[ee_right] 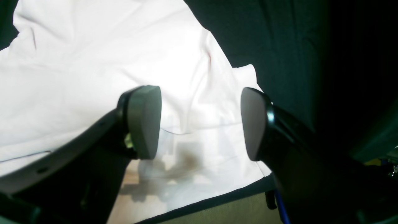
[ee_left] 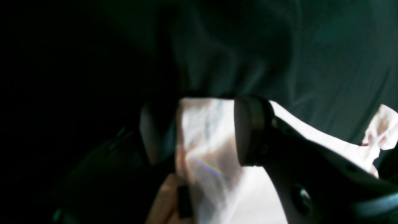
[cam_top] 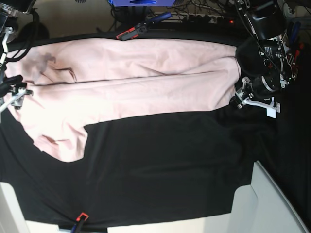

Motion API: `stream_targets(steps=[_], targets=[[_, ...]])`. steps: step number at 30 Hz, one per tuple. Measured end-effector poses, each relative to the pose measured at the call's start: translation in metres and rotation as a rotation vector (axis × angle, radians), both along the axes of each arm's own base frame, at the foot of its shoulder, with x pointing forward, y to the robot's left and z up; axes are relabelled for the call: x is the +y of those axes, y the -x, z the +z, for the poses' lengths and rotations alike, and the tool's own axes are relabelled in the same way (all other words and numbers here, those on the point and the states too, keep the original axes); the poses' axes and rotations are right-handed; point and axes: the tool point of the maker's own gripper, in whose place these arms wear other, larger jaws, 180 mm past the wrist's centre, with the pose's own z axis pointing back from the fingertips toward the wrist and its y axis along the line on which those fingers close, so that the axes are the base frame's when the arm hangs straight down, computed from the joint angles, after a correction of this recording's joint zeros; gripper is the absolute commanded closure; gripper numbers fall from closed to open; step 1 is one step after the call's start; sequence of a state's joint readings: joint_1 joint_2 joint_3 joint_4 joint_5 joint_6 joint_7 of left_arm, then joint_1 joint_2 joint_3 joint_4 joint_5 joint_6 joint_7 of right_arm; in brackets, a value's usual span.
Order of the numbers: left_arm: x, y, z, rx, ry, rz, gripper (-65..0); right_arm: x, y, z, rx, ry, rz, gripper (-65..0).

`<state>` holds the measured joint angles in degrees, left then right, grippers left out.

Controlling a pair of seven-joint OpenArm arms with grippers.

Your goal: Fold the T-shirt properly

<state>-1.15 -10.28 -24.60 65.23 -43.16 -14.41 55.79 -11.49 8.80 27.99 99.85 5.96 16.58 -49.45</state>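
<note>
T-shirt [cam_top: 131,82] — flat on cloth [cam_top: 160,165] | between both open jaws

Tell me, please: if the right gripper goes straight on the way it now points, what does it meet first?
Most likely the T-shirt. The right gripper stands open above the pink fabric, which fills the gap between its pads; how far below is unclear.

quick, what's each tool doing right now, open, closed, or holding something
Left tool: open, straddling the T-shirt edge, not clamped.
Right tool: open above the T-shirt, holding nothing.
</note>
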Motion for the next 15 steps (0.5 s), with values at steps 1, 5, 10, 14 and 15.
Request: stream_targets(steps=[1,5,10,14,15], targets=[[-0.002,0.000,0.000,-0.002,0.005,0.001,-35.9,0.000,0.000,0.000,0.000,-0.001,0.000,-38.0],[-0.003,-0.007,0.002,-0.006,0.005,-0.004,-35.8,0.000,0.000,0.000,0.000,0.000,0.000,-38.0],[-0.013,-0.015,0.003,-0.016,0.028,-0.002,-35.8,0.000,0.000,0.000,0.000,0.000,0.000,-38.0],[-0.018,-0.021,0.001,-0.019,0.050,0.001,-35.6,0.000,0.000,0.000,0.000,0.000,0.000,-38.0],[-0.018,-0.020,-0.001,-0.019,0.061,0.011,-35.6,0.000,0.000,0.000,0.000,0.000,0.000,-38.0]])
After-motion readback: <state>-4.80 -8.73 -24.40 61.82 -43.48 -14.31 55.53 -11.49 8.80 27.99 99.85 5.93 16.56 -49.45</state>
